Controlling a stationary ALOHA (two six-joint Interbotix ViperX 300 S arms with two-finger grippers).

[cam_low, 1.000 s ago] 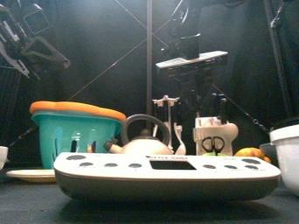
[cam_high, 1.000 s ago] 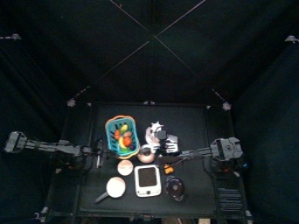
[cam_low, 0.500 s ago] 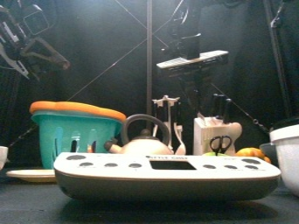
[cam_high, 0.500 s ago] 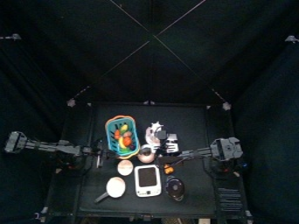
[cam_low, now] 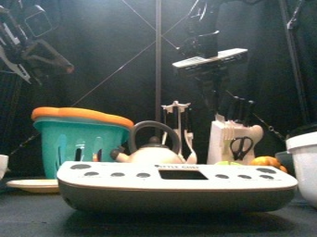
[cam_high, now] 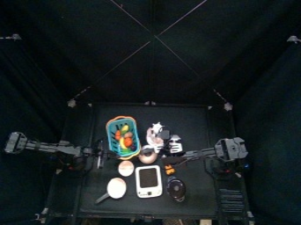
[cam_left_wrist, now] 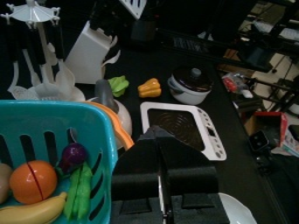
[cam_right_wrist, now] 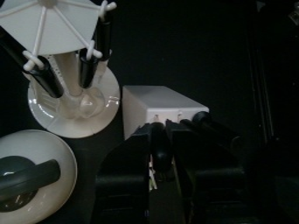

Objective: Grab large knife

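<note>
— Right wrist view first: where is the right gripper (cam_right_wrist: 176, 131)?

— Right over the white knife block (cam_right_wrist: 163, 107), pointing down at its top, in among the dark handles. I cannot tell whether it has closed on one.

— And the large knife (cam_low: 235, 105)?

— In the block, handle up. The front view shows several black handles side by side under the gripper, and I cannot tell which of them is the large one.

— What crowds the block?

— Just beside it is the white rack (cam_right_wrist: 65, 39) with dark-handled tools hanging over its round base. Near that base is the white kettle (cam_right_wrist: 30, 171) with a grey lid. On the block's other side there is only bare black table (cam_right_wrist: 251, 87).

— Further out?

— In the front view the white toy stove spans the table's front edge, the teal basket (cam_low: 81, 139) with an orange rim stands to the left, and the side of a white lidded pot shows at the right edge. Above the handles there is open space apart from the arm itself.

— The other arm?

— The left gripper (cam_left_wrist: 163, 171) rests at the table's left side with its fingers pressed together and nothing between them. It faces the basket and the toy stove, well apart from the block.
</note>
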